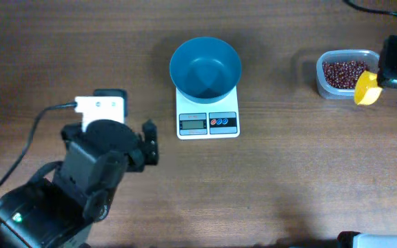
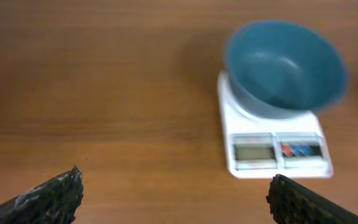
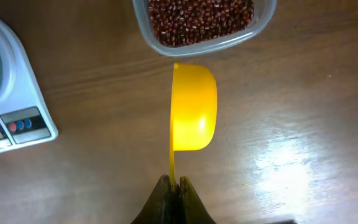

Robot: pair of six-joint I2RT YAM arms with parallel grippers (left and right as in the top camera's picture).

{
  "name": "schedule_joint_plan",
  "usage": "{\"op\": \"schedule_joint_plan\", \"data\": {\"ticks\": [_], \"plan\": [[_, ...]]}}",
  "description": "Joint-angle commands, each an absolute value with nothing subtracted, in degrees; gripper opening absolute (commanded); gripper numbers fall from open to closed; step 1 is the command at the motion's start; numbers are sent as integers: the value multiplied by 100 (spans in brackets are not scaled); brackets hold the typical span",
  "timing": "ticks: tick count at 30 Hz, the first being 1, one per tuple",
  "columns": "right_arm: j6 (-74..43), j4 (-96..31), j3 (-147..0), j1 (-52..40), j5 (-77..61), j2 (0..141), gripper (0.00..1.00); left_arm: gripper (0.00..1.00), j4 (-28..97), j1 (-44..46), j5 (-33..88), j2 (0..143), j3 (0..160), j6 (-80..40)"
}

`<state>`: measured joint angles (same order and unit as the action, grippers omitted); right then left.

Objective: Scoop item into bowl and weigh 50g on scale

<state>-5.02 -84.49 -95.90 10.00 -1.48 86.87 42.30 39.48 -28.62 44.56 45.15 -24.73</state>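
The blue bowl (image 1: 205, 65) is sitting squarely on the white scale (image 1: 208, 124). It's smooth round plastic, deep and glossy, its inside showing bare blue. The scale is showing a square body with rounded corners, and a grey display with red and blue buttons along its front edge. Off to the right, the dark red-brown beans (image 1: 343, 72) are lying heaped in a clear rectangular tub (image 1: 326, 91) with rounded corners, each bean tiny and shiny. The right gripper (image 3: 175, 198) is pinching its fingers tight on the thin handle of a yellow scoop (image 3: 194, 109). That's a smooth, glossy plastic cup turned on edge, hanging just beside the tub's near wall; whether it's touching the tub, I cannot tell. The left gripper (image 2: 176, 199) is hovering over the wood-grain table (image 2: 104, 93), well left of the scale. Its ribbed black fingers (image 2: 48, 196) are spreading wide apart, with only tabletop showing between them.
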Motion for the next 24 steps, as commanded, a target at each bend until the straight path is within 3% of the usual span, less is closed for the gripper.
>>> {"op": "schedule_joint_plan", "data": {"ticks": [1,3,5,10,13,14,15,17,18,24], "plan": [[-16,-8370,-9655,1015,-200,8694,4,99,3970,3291,-4254,4484,4515,-2655],[-19,-8248,-9655,1013,-366,8694,4,99,3861,2888,-4696,4541,4515,-2652],[130,-8230,-9655,1013,-829,8694,4,99,3802,2314,-4348,4541,4515,-2650],[108,-7874,-9655,1015,-926,8694,4,99,3778,1660,-895,5118,4515,-1208],[106,-7529,-9655,1015,-823,8694,4,99,3677,1660,204,5616,4515,-1212],[106,-7422,-9655,1015,-819,8694,4,92,3642,1660,593,5704,4515,-1210],[106,-7371,-9655,1015,-819,8696,4,77,3594,1660,867,5756,4515,-1205],[106,-7212,-9655,1015,-821,8696,4,11,3448,1662,1256,5953,4515,-1208],[108,-7201,-9655,1015,-821,8696,4,0,3433,1699,1271,6101,4515,-1210],[113,-7140,-9655,1015,-816,8696,4,0,3179,2792,1059,7043,4515,-1052]]}}
